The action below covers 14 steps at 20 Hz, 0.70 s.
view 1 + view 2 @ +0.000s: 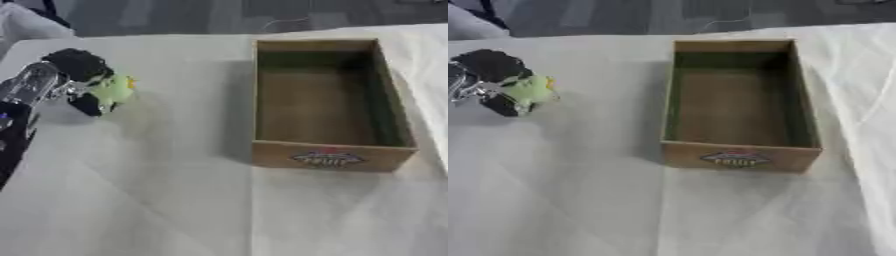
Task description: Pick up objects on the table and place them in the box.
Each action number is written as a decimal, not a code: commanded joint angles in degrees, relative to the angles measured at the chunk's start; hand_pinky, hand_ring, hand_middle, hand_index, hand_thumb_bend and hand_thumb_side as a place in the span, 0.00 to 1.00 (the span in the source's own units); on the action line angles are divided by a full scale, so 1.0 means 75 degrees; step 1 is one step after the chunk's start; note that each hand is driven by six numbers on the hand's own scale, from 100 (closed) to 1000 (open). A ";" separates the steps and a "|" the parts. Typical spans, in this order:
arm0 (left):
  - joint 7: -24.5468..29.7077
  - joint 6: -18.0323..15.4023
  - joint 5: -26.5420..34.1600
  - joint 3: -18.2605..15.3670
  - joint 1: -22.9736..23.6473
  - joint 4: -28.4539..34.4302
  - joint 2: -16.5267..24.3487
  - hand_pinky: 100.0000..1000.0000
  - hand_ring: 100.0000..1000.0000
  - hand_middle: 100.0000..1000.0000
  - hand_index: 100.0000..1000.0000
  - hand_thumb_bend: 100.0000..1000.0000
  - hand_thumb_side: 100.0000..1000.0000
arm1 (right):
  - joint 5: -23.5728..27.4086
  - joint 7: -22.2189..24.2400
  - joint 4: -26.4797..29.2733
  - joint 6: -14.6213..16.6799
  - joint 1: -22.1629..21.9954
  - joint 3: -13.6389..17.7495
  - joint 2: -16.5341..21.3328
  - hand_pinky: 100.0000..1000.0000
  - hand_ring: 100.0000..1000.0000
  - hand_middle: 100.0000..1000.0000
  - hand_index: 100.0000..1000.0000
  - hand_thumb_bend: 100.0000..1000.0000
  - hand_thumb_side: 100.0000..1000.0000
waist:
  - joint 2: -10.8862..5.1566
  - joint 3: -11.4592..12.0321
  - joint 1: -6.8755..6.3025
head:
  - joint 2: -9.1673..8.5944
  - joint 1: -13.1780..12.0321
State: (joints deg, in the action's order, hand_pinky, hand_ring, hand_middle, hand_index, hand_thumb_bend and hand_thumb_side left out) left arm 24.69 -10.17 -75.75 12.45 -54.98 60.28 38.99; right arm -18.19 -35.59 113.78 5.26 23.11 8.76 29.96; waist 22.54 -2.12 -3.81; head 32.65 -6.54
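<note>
White cloth, faintly creased, covers the counter (175, 200) from the near edge up to the far edge, where a dark floor shows beyond. Right of centre stands the box (331, 156), open-topped, made of brown cardboard, long side running away from the camera, with a printed red and dark label on its near wall; its inside lies partly in shadow and nothing can be made out on its floor. Well apart from it, at the far left, the left hand (77, 67) comes in from the left edge on a black and silver arm, and its dark fingers are curled around a small pale green object (114, 90) with a bit of yellow at its upper right side. One dark finger or thumb closes over the top of the green object and another dark part sits under it at the lower left, so the object is pinched between them. Whether the green object is lifted clear of the cloth or touching it cannot be told, though a soft shadow lies beneath and to its right. The right hand shows in neither view.
</note>
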 commanded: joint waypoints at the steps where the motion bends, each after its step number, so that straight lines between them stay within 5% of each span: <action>1: -0.0077 0.0142 0.0184 -0.0117 -0.0177 0.0282 0.0321 0.21 0.44 0.39 0.58 0.00 0.45 | 0.0036 -0.0016 0.0108 0.0001 0.0025 0.0067 0.0179 0.76 0.81 0.67 0.70 0.00 1.00 | -0.0243 0.0019 0.0026 | 0.0035 0.0034; 14: -0.0002 0.0366 0.0829 -0.0105 -0.0322 0.1683 0.0595 0.13 0.36 0.32 0.55 0.00 0.44 | 0.0067 -0.0022 0.0108 -0.0009 -0.0056 0.0082 0.0165 0.76 0.81 0.67 0.70 0.00 1.00 | -0.0571 0.0127 0.0055 | 0.0294 0.0118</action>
State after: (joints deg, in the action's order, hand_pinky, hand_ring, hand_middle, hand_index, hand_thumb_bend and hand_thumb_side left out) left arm 24.60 -7.61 -70.06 11.96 -56.07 71.00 40.89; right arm -18.02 -35.63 113.78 5.23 22.25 8.79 29.96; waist 19.74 -1.24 -3.58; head 34.46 -5.83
